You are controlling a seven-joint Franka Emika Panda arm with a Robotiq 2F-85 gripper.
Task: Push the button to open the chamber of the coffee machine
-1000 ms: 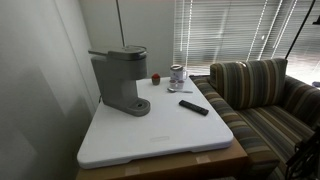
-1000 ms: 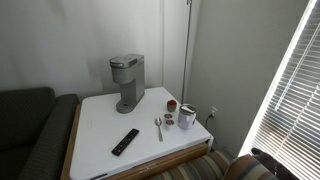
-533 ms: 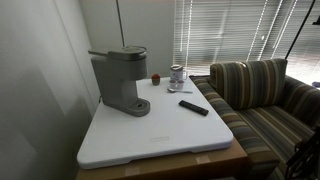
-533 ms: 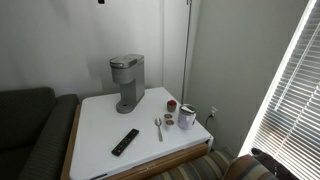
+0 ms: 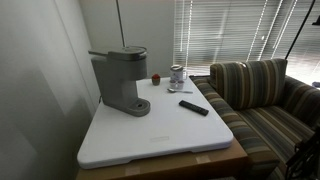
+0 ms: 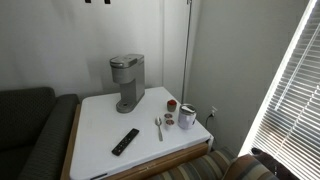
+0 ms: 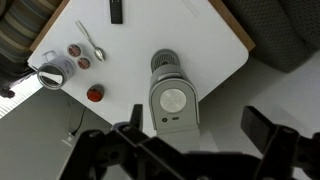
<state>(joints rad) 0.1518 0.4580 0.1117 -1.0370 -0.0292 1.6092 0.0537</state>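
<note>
The grey coffee machine [image 5: 120, 82] stands at the back of the white table [image 5: 160, 135], also seen in an exterior view [image 6: 126, 85]. Its chamber [image 5: 127, 55] is the rounded head on top [image 6: 126, 64] and its lid lies flat. The wrist view looks straight down on the chamber [image 7: 173, 98], with a small round button [image 7: 164, 119] near its rear edge. My gripper [image 7: 198, 118] is open and empty, high above the machine. Only its fingertips show at the top edge of an exterior view [image 6: 97, 2].
A black remote [image 6: 125, 141] lies on the table front, with a spoon [image 6: 158, 127], a mug [image 6: 187, 116] and a red pod [image 6: 171, 105] by the window-side edge. A striped sofa [image 5: 265, 100] flanks the table, a wall stands behind the machine.
The gripper's fingertips have come down into view at the top edge of an exterior view. Nothing on the table has moved.
</note>
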